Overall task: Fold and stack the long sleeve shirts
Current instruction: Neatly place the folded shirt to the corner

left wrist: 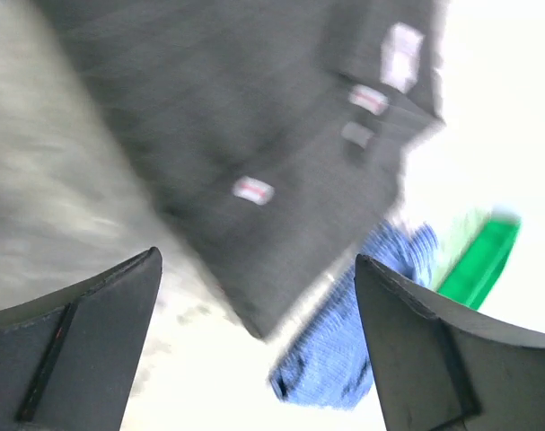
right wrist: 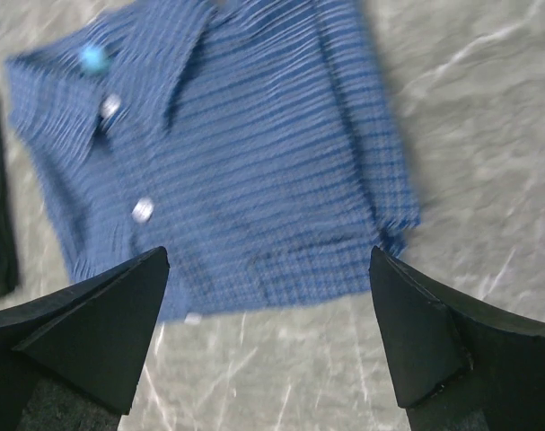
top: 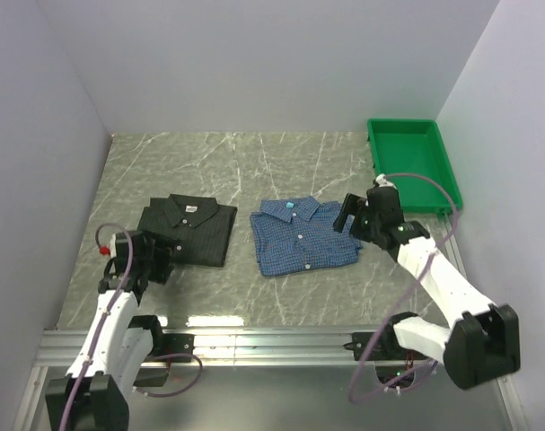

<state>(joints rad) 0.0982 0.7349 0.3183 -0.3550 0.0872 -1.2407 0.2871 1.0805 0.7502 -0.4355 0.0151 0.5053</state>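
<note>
Marbled grey tabletop (top: 281, 162) holds folded dark check shirt (top: 189, 230) left of folded blue check shirt (top: 301, 235); left gripper (left wrist: 259, 350) and right gripper (right wrist: 270, 332) fingers apart, empty.

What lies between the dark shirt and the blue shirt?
Only a bare strip of table; the dark shirt and the blue shirt lie apart, as the top external view shows.

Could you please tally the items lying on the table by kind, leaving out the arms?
Shirts: 2, the dark shirt and the blue shirt
Trays: 1, the green tray
Total: 3
</note>
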